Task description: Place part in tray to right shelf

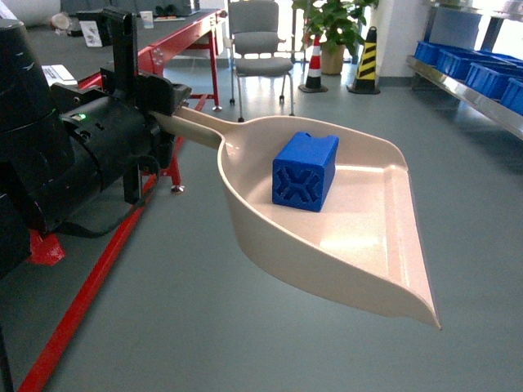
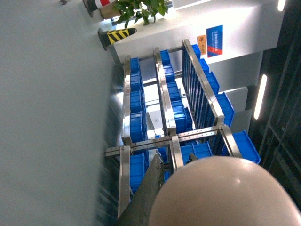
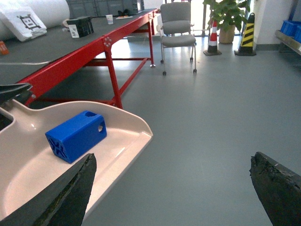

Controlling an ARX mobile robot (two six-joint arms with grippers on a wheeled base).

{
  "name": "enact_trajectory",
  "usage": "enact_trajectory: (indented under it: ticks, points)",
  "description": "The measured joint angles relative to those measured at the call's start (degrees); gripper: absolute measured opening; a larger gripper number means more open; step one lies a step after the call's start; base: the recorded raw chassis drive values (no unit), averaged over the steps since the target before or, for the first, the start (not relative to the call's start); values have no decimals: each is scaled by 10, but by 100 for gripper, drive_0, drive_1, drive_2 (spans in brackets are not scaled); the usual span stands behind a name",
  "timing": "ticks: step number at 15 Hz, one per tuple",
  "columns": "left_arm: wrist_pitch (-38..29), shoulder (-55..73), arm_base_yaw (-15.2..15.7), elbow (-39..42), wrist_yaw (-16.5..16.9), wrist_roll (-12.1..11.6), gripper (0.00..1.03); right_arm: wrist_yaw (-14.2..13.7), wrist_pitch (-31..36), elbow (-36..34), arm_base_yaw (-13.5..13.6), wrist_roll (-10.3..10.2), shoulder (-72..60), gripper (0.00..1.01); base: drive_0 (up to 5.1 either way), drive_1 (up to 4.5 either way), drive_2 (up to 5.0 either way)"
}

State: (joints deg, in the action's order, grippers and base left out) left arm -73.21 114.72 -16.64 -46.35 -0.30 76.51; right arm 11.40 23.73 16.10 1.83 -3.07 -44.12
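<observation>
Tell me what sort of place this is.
Probably a factory or warehouse work area: a steel rack filled with blue crates, a long red-framed workbench, and striped safety cones on a grey floor.

Red-framed workbench [image 1: 176,41], grey chair [image 1: 260,49] (on castors), potted plant [image 1: 335,28], striped cones [image 1: 366,61], blue crates [image 1: 482,73].

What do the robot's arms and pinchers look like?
The left arm is chunky, glossy black, with rounded housings, a tiny green light and a black cable looping beneath. The right gripper has two wide, dark fingers with rough, worn-looking edges.
</observation>
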Motion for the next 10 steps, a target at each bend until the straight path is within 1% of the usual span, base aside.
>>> enact_trajectory:
  ticks: [10]
  points:
    - [3,0,0,0,1,0,12,0,-2,0,0,1,-1,98,5,417,-407]
